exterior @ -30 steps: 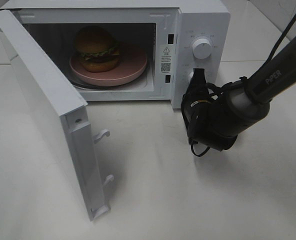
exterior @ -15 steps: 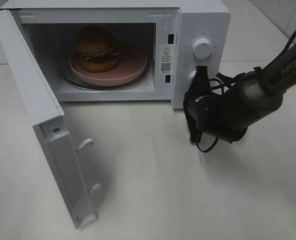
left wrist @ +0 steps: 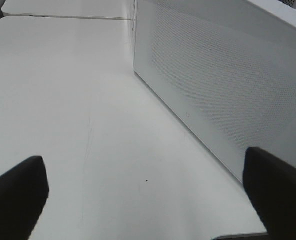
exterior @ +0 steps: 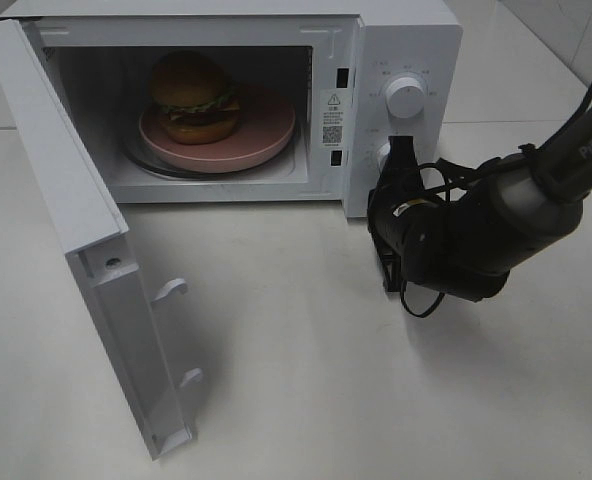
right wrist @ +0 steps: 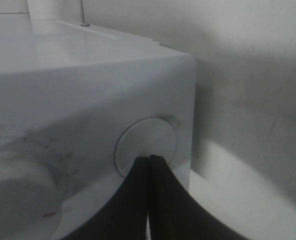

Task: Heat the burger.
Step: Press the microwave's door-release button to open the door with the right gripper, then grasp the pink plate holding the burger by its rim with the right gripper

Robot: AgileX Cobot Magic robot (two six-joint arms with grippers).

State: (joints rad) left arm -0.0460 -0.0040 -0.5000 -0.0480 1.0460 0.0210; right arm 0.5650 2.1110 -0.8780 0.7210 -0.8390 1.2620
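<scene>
The burger (exterior: pixel 196 97) sits on a round pink plate (exterior: pixel 266 135) inside the white microwave (exterior: pixel 406 40), whose door (exterior: pixel 66 180) stands wide open to the left. My right gripper (exterior: pixel 400 148) is shut with nothing in it. Its tip rests at the lower round button (exterior: pixel 383 155) of the control panel, below the upper knob (exterior: pixel 405 97). In the right wrist view the closed fingertips (right wrist: pixel 150 159) touch that button (right wrist: pixel 147 145). My left gripper (left wrist: pixel 147 195) is open and empty over bare table, beside a white perforated microwave panel (left wrist: pixel 223 85). It is out of the exterior high view.
The open door's edge with two latch hooks (exterior: pixel 171 290) juts toward the front left of the white table (exterior: pixel 306 400). The right arm's dark wrist and cables (exterior: pixel 456 240) hang in front of the control panel.
The door swung a little further open to the left during the first half second, then stayed. The right arm's wrist shifted slightly right while its shut tip stayed at the lower button.
</scene>
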